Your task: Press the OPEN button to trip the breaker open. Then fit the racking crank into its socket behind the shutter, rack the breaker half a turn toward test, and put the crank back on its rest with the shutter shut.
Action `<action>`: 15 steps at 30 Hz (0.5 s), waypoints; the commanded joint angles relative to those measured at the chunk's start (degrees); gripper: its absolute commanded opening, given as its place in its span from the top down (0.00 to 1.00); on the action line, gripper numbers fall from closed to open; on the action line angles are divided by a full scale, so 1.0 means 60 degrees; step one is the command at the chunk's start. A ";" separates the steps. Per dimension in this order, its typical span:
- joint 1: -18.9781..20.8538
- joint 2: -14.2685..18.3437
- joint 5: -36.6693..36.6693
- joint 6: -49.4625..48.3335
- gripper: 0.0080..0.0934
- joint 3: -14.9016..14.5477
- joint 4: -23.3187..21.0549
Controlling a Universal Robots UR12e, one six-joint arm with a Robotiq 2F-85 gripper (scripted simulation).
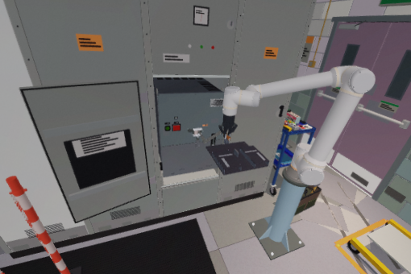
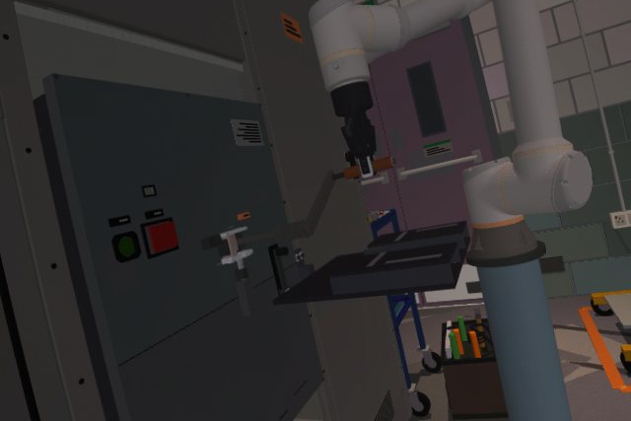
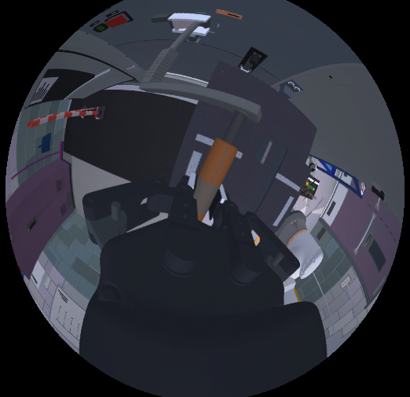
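Observation:
The racking crank [image 2: 306, 217] is a grey Z-shaped bar with an orange handle [image 2: 368, 168] [image 3: 214, 171], and its far end sits in the socket fitting [image 2: 232, 248] [image 3: 188, 24] on the breaker's front panel. My gripper [image 2: 365, 169] [image 3: 206, 210] points down and its fingers are clamped on the orange handle, up and to the right of the socket above the dark tray [image 2: 387, 266] [image 1: 237, 156]. The green button [image 2: 125, 246] and red button [image 2: 162, 237] [image 1: 176, 127] sit left of the socket. The shutter is too small to make out.
The dark tray juts out from the cabinet just below the crank. The open cabinet door [image 1: 87, 147] hangs at the left. A blue cart [image 1: 292, 145] and a tool bin [image 2: 471, 365] stand by the arm's pedestal [image 1: 278, 219].

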 commanded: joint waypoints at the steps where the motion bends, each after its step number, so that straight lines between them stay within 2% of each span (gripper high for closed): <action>1: 0.0025 0.0000 0.0038 -0.0008 1.00 -0.0102 -0.0047; 15: 0.0222 0.0252 0.0038 0.0189 1.00 -0.0636 0.0235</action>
